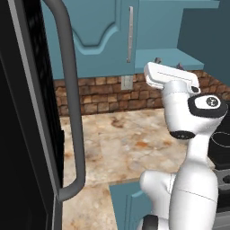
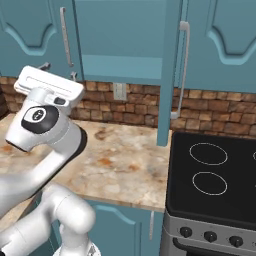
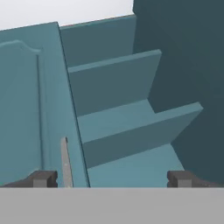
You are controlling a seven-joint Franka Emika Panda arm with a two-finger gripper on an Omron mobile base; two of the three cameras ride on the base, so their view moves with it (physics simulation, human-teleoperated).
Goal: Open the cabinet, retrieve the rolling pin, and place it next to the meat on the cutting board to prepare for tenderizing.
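The teal cabinet (image 2: 120,35) hangs above the counter, its right door (image 2: 169,75) swung out edge-on and its left door (image 1: 96,27) shut. My gripper (image 1: 168,63) is raised to the level of the cabinet's bottom edge, just in front of the opening, and is open with nothing between its fingers. In the hand view the gripper (image 3: 112,178) looks up into the cabinet (image 3: 131,127), past bare teal shelves, with the shut door's silver handle (image 3: 65,162) close to the left fingertip (image 3: 43,178). The rolling pin, the meat and the cutting board are out of view.
A black appliance with a thick grey handle (image 1: 72,99) stands close at the left. A marble counter (image 1: 126,139) runs below a brick backsplash (image 2: 210,112) with an outlet (image 2: 119,91). A black stove (image 2: 215,175) sits at the right.
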